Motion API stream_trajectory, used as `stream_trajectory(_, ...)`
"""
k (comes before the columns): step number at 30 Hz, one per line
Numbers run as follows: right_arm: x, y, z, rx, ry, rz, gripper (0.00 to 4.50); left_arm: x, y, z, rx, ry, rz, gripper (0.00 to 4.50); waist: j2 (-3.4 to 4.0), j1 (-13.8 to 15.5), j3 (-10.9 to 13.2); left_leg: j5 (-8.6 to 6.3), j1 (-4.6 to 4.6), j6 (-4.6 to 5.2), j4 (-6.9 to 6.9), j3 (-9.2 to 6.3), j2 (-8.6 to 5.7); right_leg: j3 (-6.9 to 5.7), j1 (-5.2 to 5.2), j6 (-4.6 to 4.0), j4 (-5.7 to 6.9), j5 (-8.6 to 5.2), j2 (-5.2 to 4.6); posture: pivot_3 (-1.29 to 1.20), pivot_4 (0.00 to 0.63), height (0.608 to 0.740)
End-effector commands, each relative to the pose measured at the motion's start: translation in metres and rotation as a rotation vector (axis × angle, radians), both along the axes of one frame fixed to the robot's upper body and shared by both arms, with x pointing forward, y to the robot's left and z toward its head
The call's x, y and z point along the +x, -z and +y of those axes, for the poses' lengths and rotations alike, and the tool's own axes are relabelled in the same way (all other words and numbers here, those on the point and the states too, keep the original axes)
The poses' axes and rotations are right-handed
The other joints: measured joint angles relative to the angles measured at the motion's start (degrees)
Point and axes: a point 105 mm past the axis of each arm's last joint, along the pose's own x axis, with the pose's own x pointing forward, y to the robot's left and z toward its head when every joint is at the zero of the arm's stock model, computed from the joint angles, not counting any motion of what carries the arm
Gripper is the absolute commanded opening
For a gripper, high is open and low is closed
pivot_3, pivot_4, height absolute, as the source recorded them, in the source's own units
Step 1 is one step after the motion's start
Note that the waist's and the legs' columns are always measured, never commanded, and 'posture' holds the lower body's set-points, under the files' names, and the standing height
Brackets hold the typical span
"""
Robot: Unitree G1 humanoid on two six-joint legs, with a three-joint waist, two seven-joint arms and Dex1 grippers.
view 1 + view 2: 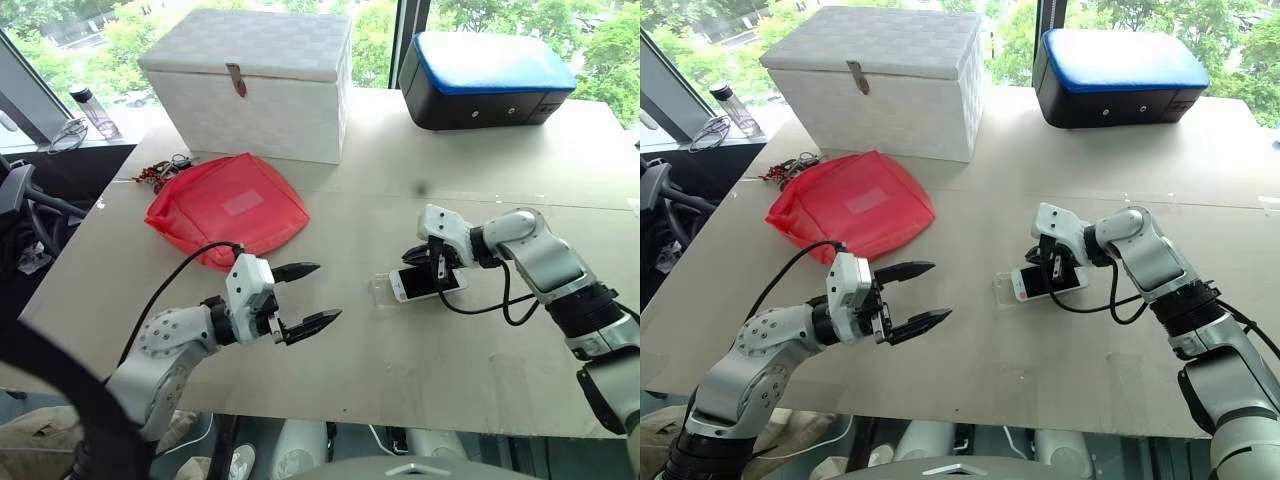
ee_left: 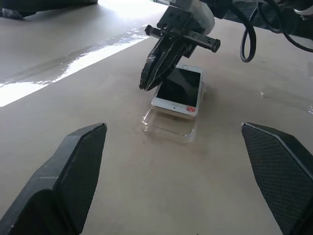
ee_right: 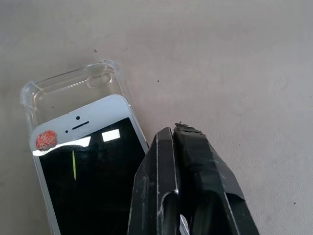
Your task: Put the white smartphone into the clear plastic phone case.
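A: On the pale wooden tabletop point(image 1: 400, 380), what is seen of the white smartphone with the dark screen point(image 2: 178, 90)?

B: It is laid screen up on the clear plastic phone case with rounded corners point(image 2: 168, 128), partly over it and not lined up with it. One end of the case, with its camera cut-out, is left uncovered beyond the phone's earpiece end. A small red sticker is seen on the white bezel at that end.

A: How is the right gripper point(image 3: 178, 134) held?

B: Its two black fingers are pressed together with nothing between them. The closed tips are pointed down just beside the phone's long edge; whether the phone is touched cannot be told.

A: And the left gripper point(image 1: 310, 296)?

B: Its fingers are spread wide and nothing is held. It is kept above the table, well apart from the phone and aimed towards it.

A: What else is placed on the table?

B: A red mesh pouch point(image 1: 228, 208) is laid beyond the left gripper, a white woven box with a latched lid point(image 1: 250, 85) is set behind it, and a black case with a blue top point(image 1: 485, 78) is stood at the far right.
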Motion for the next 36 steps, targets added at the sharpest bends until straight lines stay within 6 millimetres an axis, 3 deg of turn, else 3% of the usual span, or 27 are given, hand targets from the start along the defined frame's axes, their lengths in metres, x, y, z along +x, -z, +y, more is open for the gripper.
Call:
stream_trajectory(1, 0.002, -0.029, 0.005, 0.100, -0.014, -0.073, 0.06, -0.001, -0.006, -0.001, -0.006, 0.009, -0.042, 4.50, 0.00, -0.01, 0.00, 0.00, 0.00, 0.00, 0.00, 0.00, 0.00, 0.00, 0.00, 0.00, 0.00, 0.00, 0.00, 0.00, 0.150, 0.740)
stream_trajectory(4, -0.008, -0.053, 0.012, 0.241, -0.039, -0.052, 0.06, -0.001, -0.005, -0.001, -0.008, 0.011, -0.042, 4.50, 0.04, -0.01, 0.04, 0.00, -0.01, 0.00, 0.00, 0.00, 0.00, 0.00, 0.00, 0.00, 0.01, 0.00, 0.00, 0.00, 0.150, 0.740)
stream_trajectory(7, -0.015, -0.058, 0.012, 0.300, -0.025, -0.001, 0.06, -0.002, -0.003, -0.002, -0.010, 0.014, -0.038, 4.50, 0.03, -0.02, 0.04, 0.00, -0.01, 0.00, -0.01, -0.03, 0.02, -0.01, 0.00, 0.00, 0.01, 0.00, 0.00, 0.00, 0.150, 0.740)
stream_trajectory(16, -0.037, -0.003, -0.003, 0.145, 0.034, 0.102, 0.06, -0.002, -0.002, 0.000, -0.008, 0.019, -0.034, 4.50, 0.03, 0.01, 0.04, 0.00, -0.03, 0.00, 0.02, -0.01, 0.00, -0.01, 0.00, 0.00, 0.01, 0.00, -0.05, 0.00, 0.150, 0.740)
stream_trajectory(22, -0.041, 0.021, -0.006, 0.077, 0.070, 0.140, 0.06, 0.000, -0.009, -0.004, -0.006, 0.022, -0.040, 4.50, 0.03, -0.09, 0.03, 0.00, 0.03, 0.00, 0.02, -0.04, 0.00, -0.02, 0.03, 0.00, 0.04, 0.00, 0.02, 0.00, 0.150, 0.740)
stream_trajectory(36, -0.037, 0.050, -0.014, -0.010, 0.165, 0.187, 0.06, 0.004, -0.015, -0.013, 0.002, 0.020, -0.041, 4.50, -0.16, -0.07, -0.13, 0.00, 0.40, 0.00, 0.08, -0.05, 0.00, -0.02, 0.42, 0.01, 0.03, 0.00, 0.02, 0.00, 0.150, 0.740)
